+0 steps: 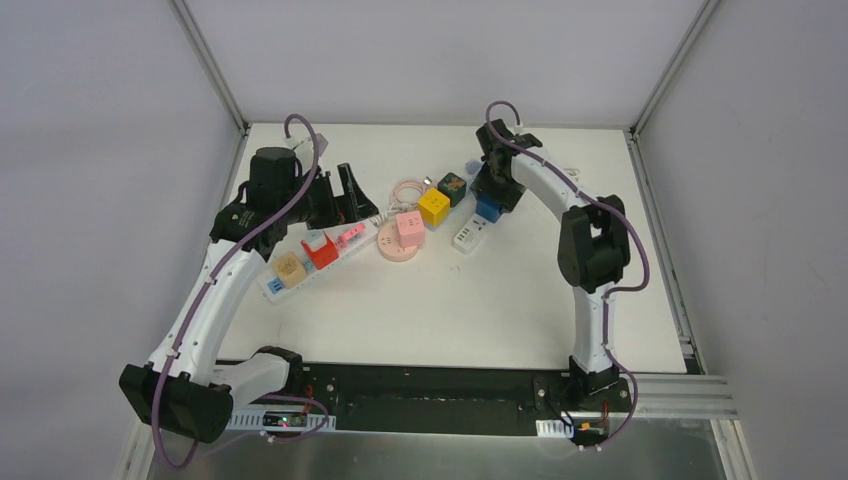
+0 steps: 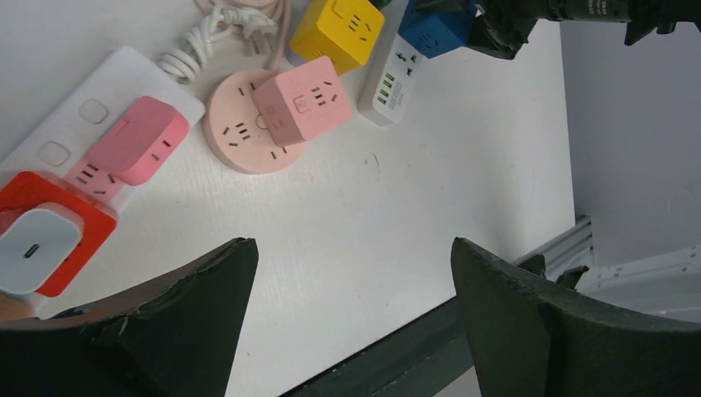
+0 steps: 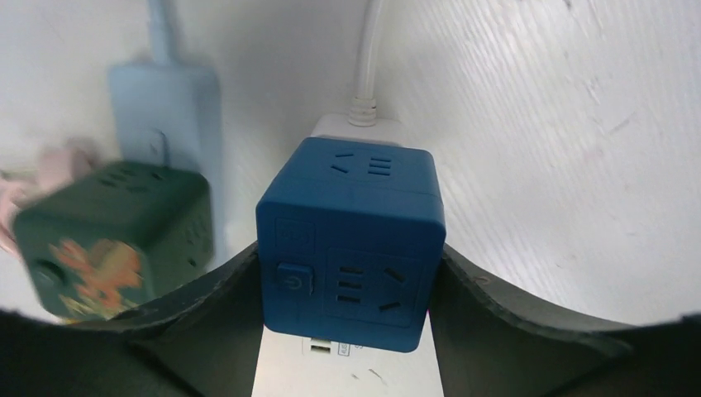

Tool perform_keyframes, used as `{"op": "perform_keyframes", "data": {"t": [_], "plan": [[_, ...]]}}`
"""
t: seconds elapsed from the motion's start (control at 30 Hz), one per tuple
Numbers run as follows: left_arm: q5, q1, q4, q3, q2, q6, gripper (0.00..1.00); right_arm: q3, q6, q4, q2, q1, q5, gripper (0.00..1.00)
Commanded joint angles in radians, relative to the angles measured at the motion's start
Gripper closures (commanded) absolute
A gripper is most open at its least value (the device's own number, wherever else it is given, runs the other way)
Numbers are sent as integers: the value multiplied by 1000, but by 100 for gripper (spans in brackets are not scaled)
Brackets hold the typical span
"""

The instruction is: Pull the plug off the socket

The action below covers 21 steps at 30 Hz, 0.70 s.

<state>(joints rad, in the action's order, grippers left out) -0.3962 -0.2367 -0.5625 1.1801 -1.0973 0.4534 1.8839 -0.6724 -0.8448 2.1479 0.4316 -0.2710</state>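
Note:
The plug is a blue cube adapter (image 3: 351,240) seated on the end of a short white socket strip (image 3: 331,376) with a white cord. My right gripper (image 3: 347,256) straddles it, both dark fingers pressed against the cube's left and right sides. From above, the right gripper (image 1: 495,190) covers most of the blue cube (image 1: 488,208) at the back end of the white strip (image 1: 468,235). My left gripper (image 2: 351,244) hangs open over bare table with nothing between its fingers, at the left gripper (image 1: 350,190) spot near the long strip.
A dark green cube (image 3: 112,240) and a light blue adapter (image 3: 165,107) sit just left of the plug. A yellow cube (image 1: 434,206), a pink cube on a round pink socket (image 1: 408,228) and a long white strip (image 1: 310,255) with red, pink and tan adapters lie further left.

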Motion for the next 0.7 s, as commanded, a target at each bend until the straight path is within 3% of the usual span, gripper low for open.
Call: {"op": "perform_keyframes", "data": {"t": [0.0, 0.2, 0.27, 0.37, 0.6, 0.67], "plan": [[-92, -55, 49, -17, -18, 11, 10, -146, 144, -41, -149, -2, 131, 42], [-101, -180, 121, -43, -85, 32, 10, -391, 169, -5, -312, 4, 137, 37], [-108, -223, 172, -49, -122, 54, 11, -456, 166, 43, -374, 5, 140, 26], [-108, -285, 284, -64, -195, 117, 11, -464, 151, 90, -414, 6, 154, 1], [-44, -422, 341, 66, -439, 192, 12, -409, 111, 55, -390, -6, 124, 1], [-20, -446, 367, 86, -490, 209, 16, -431, 102, 59, -391, -10, 128, 5]]}}
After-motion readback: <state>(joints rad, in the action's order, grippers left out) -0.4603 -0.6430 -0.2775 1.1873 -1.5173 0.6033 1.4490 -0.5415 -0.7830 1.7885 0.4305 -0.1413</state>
